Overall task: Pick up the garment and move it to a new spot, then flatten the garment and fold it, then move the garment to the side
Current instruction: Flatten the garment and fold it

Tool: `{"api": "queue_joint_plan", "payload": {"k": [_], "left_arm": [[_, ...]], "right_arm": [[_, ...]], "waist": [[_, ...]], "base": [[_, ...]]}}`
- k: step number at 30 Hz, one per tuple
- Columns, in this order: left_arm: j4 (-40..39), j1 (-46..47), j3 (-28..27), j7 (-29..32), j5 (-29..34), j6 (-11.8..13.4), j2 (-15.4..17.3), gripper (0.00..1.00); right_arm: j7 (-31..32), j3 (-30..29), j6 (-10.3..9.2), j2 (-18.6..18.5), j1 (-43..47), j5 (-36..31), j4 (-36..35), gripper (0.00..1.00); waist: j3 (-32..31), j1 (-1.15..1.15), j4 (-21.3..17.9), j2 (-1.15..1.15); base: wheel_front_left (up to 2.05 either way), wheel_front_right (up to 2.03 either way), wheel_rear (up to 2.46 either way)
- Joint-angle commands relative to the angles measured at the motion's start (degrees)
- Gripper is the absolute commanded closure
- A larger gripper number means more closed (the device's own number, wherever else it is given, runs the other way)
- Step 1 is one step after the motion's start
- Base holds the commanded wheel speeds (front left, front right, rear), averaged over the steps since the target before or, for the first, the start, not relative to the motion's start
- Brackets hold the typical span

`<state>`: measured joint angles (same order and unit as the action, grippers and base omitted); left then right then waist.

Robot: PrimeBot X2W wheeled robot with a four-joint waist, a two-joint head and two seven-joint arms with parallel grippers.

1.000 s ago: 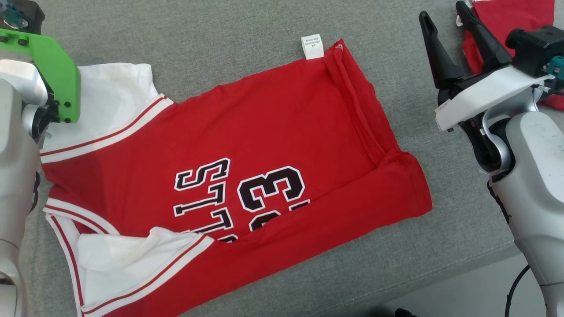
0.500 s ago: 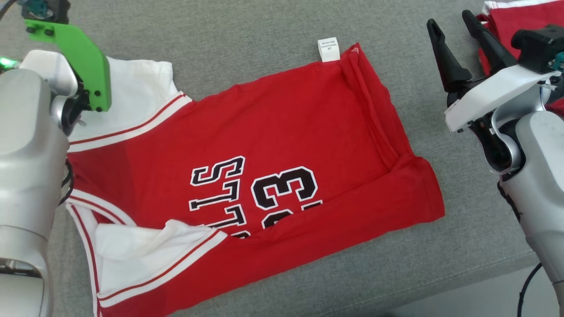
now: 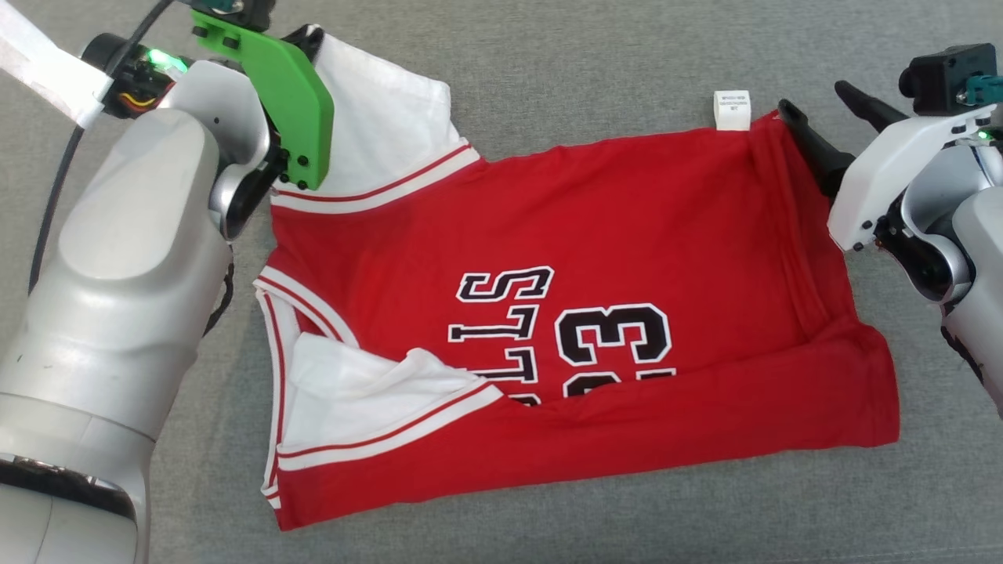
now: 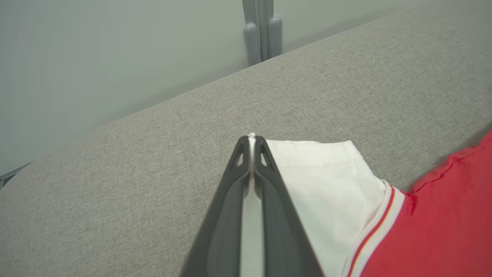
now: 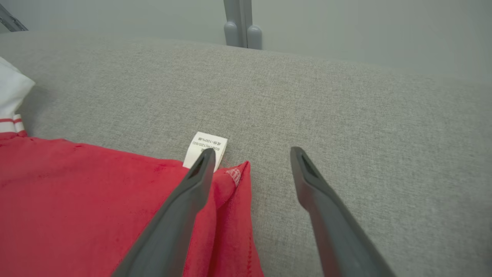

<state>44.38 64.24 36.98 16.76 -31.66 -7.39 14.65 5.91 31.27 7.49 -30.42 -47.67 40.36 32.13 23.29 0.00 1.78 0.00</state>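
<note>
The garment [image 3: 627,227] is a red jersey with white sleeves and black lettering, lying roughly flat on the grey fabric surface [image 3: 564,63], with its near edge folded over. My left gripper [image 4: 251,137] is shut on the edge of the far white sleeve [image 4: 326,177]; in the head view a green bracket [image 3: 282,94] covers it. My right gripper [image 3: 815,102] is open at the jersey's far hem corner, next to the white label [image 5: 205,148]. Its left finger [image 5: 192,184] lies over the red hem and its right finger [image 5: 319,192] over bare fabric.
The grey surface ends at a far edge against a pale wall, where a grey post [image 4: 259,34] stands. A black cable [image 3: 47,204] and a white strap [image 3: 39,63] run by my left arm. Bare grey fabric surrounds the jersey.
My left gripper has shut on the white sleeve. My right gripper has come in to the hem corner by the label, still open. The head camera has shifted, sliding the whole picture right.
</note>
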Motion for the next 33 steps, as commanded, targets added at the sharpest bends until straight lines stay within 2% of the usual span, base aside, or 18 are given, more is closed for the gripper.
{"api": "queue_joint_plan", "payload": {"k": [1,5,15,16,17,18,24,33], "left_arm": [[-1.4,-1.0,0.7,-0.3,-1.0,-0.1,-0.1,1.00],[-4.3,-1.9,2.7,-0.4,-2.9,-0.1,0.0,1.00],[-5.5,-2.7,4.9,-0.8,-5.2,-0.1,1.5,1.00],[-5.4,-2.8,4.9,-0.9,-5.3,-0.1,1.6,1.00],[-5.1,-2.8,4.9,-0.9,-5.4,-0.1,1.8,1.00],[-4.9,-2.8,5.0,-1.0,-5.5,-0.1,1.9,1.00],[-3.3,-1.4,4.3,-2.4,-5.8,0.5,2.2,1.00],[1.2,2.4,2.9,-10.8,-3.4,4.2,1.7,1.00]], "right_arm": [[1.1,1.6,-0.01,-0.7,-1.1,1.5,1.1,0.00],[3.7,5.7,-0.01,-3.3,-3.1,2.8,5.5,0.00],[4.6,13.5,-0.05,-5.2,-5.8,6.6,11.9,0.00],[4.4,14.0,-0.05,-5.3,-6.0,7.0,12.2,0.25],[4.3,14.5,-0.05,-5.3,-6.2,7.5,12.5,0.69],[3.9,15.0,-0.05,-5.3,-6.4,7.8,12.6,1.00],[-0.8,16.3,-0.05,-5.0,-8.7,10.9,12.4,1.00],[-9.6,19.1,-0.05,-5.1,-12.2,12.3,13.4,1.00]], "waist": [[0.0,0.00,3.9,0.00],[0.4,0.00,5.3,0.00],[0.5,0.00,5.5,0.00],[0.4,0.00,5.4,0.00],[0.4,0.00,5.2,0.00],[0.4,0.00,5.1,0.00],[0.7,0.00,4.1,0.00],[1.9,0.00,2.9,0.00]], "base": [[0.00,0.00,0.00],[0.00,0.00,0.00],[0.00,0.00,0.00],[0.00,0.00,0.00],[0.00,0.00,0.00],[0.00,0.00,0.00],[0.00,0.00,0.00],[0.00,0.00,0.00]]}}
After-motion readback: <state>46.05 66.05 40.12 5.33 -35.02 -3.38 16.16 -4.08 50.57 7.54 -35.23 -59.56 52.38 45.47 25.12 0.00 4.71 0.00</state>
